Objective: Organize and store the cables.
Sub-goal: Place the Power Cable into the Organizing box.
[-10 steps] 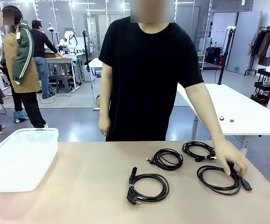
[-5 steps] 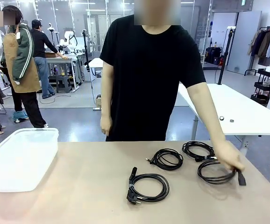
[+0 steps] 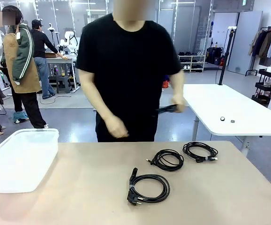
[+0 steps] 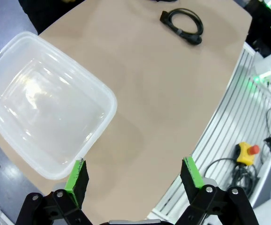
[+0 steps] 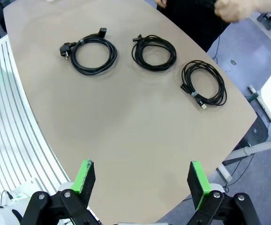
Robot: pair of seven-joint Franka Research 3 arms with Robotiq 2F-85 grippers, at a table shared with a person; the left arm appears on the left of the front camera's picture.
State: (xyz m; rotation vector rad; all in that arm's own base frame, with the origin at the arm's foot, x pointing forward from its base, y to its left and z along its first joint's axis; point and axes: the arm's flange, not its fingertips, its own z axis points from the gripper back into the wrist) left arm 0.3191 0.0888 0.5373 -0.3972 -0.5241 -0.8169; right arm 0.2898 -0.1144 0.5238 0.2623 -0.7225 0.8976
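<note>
Three of the cables lie coiled on the table (image 3: 79,187): the nearest coil (image 3: 148,188), with chunky plugs on its left side, the middle coil (image 3: 168,160) behind it, and the far coil (image 3: 200,151) just to the right of that, all apart from one another. A fourth cable (image 3: 167,109) is off the table, held at waist height in the person's hand (image 3: 177,101). Expect these cords to be light, limp and a little springy. A ring will likely sag or unwind if you pinch a single strand, so close across the whole bundle, best where a band seems to bind it. The clear bin (image 3: 20,159) sits well to the left. Your left gripper (image 4: 134,176) hangs beside the bin, spread wide and empty. Your right gripper (image 5: 141,178) hovers over bare table, equally wide, holding nothing.
</note>
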